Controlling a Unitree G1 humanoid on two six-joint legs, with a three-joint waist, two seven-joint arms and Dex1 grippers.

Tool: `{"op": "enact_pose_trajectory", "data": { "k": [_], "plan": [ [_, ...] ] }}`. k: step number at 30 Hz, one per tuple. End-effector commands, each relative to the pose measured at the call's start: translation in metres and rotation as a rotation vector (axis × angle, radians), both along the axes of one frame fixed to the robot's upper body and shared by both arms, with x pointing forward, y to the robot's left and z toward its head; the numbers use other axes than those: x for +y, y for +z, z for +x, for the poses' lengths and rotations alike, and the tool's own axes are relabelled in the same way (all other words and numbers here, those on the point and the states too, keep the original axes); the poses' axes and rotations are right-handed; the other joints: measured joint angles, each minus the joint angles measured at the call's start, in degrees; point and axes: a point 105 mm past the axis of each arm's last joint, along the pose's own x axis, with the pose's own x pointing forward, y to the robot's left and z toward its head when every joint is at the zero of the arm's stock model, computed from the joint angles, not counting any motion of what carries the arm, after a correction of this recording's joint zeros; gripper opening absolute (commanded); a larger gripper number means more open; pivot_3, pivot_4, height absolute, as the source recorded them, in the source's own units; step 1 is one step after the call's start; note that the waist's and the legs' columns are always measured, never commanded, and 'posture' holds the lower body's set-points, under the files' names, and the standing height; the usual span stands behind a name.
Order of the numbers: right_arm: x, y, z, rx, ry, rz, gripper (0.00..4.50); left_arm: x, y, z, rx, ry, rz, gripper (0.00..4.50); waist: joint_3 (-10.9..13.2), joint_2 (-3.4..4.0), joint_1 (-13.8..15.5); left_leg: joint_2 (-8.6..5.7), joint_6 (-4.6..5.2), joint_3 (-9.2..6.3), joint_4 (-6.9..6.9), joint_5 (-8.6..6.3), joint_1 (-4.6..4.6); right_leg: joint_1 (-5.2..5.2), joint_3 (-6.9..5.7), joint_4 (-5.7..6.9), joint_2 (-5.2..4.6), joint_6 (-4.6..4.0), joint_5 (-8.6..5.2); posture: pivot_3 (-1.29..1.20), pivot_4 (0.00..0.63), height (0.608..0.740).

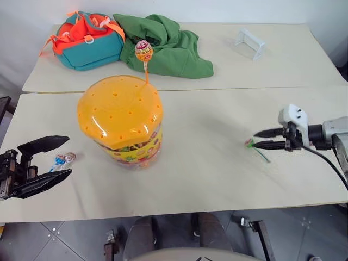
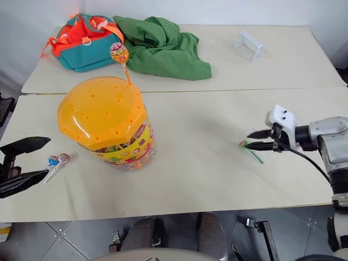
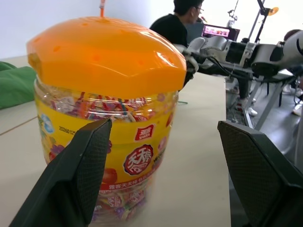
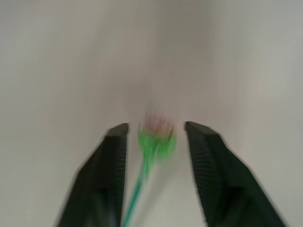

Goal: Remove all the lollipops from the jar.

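Left gripper [image 1: 43, 166] hangs part open and empty beside the jar [image 1: 122, 122]. Right gripper [image 1: 261, 139] stands parted, the green lollipop [image 1: 251, 144] lying loose on the table [image 1: 217, 174] between its fingers. Two lollipops [image 1: 64, 160] lie left. Next move: pull the orange one [image 1: 144, 51] from the lid.

Orange lollipop [image 1: 143, 51] upright in lidded jar [image 1: 122, 120]; green lollipop [image 1: 251, 144], blue lollipop [image 1: 58, 161] and pink lollipop [image 1: 69, 157] on table.

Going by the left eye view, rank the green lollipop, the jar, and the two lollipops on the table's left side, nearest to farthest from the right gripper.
1. Green lollipop, at the right gripper fingertips.
2. Jar, mid-table.
3. Two lollipops, far left, by the left gripper.
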Motion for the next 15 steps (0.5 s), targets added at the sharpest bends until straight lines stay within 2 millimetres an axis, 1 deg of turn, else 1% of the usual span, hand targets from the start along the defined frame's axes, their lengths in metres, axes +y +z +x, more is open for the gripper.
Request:
{"op": "enact_pose_trajectory", "data": {
  "k": [1, 3, 5, 6, 8, 9, 10, 11, 15],
  "plan": [
    [0.034, 0.054, -0.010, -0.127, 0.160, 0.189, 2.68, 0.006, 0.016, 0.000, -0.065, 0.059, -0.098, 3.82, 0.0, 0.00, 0.0, 0.00, 0.00, -0.01, 0.00, 0.00, 0.00, 0.00, 0.00, 0.01, 0.00, 0.00, 0.00, 0.00, 0.150, 0.740],
    [0.067, 0.079, -0.013, -0.173, 0.238, 0.321, 2.68, 0.014, 0.024, 0.004, -0.088, 0.118, -0.193, 3.82, 0.0, 0.00, -0.1, 0.04, 0.00, -0.06, 0.01, 0.00, 0.00, 0.00, -0.03, 0.09, 0.00, 0.00, 0.00, 0.00, 0.150, 0.740],
    [0.099, 0.100, -0.011, -0.216, 0.278, 0.428, 2.68, 0.026, 0.032, 0.011, -0.133, 0.194, -0.283, 3.82, 0.0, 0.01, -0.2, 0.11, -0.03, -0.06, 0.02, 0.00, 0.04, 0.00, -0.03, 0.15, 0.04, -0.03, 0.02, 0.00, 0.150, 0.740],
    [0.112, 0.106, -0.009, -0.227, 0.282, 0.459, 2.68, 0.032, 0.036, 0.014, -0.155, 0.227, -0.316, 3.82, 0.0, 0.03, -0.2, 0.12, -0.04, -0.08, 0.02, 0.00, 0.06, 0.00, -0.04, 0.19, 0.06, -0.04, 0.02, 0.00, 0.150, 0.740],
    [0.138, 0.113, -0.003, -0.250, 0.281, 0.485, 2.68, 0.035, 0.036, 0.017, -0.150, 0.240, -0.347, 3.82, 0.0, 0.03, -0.1, 0.11, -0.05, -0.09, 0.03, 0.00, 0.06, -0.01, -0.05, 0.22, 0.06, -0.05, 0.03, 0.00, 0.150, 0.740],
    [0.153, 0.115, -0.001, -0.250, 0.284, 0.497, 2.68, 0.033, 0.033, 0.017, -0.130, 0.228, -0.349, 3.82, 0.0, 0.03, -0.1, 0.10, -0.06, -0.10, 0.03, -0.01, 0.04, -0.01, -0.07, 0.22, 0.06, -0.05, 0.03, 0.00, 0.150, 0.740],
    [0.172, 0.119, 0.001, -0.252, 0.283, 0.524, 2.68, 0.029, 0.030, 0.016, -0.098, 0.201, -0.353, 3.82, 0.0, 0.01, -0.1, 0.09, -0.08, -0.10, 0.03, -0.05, 0.03, -0.01, -0.08, 0.22, 0.06, -0.05, 0.03, 0.00, 0.150, 0.740],
    [0.184, 0.122, 0.003, -0.252, 0.281, 0.542, 2.68, 0.026, 0.028, 0.015, -0.077, 0.184, -0.356, 3.82, 0.0, 0.00, -0.2, 0.08, -0.08, -0.12, 0.03, -0.08, 0.03, -0.02, -0.11, 0.23, 0.06, -0.05, 0.04, 0.00, 0.150, 0.740],
    [0.212, 0.128, 0.000, -0.233, 0.308, 0.584, 2.68, 0.020, 0.027, 0.012, -0.049, 0.150, -0.355, 3.82, 0.0, 0.00, 0.0, 0.08, -0.10, -0.25, 0.00, -0.11, -0.04, -0.04, -0.25, 0.24, 0.07, -0.05, 0.04, 0.00, 0.150, 0.740]
  ]
}}
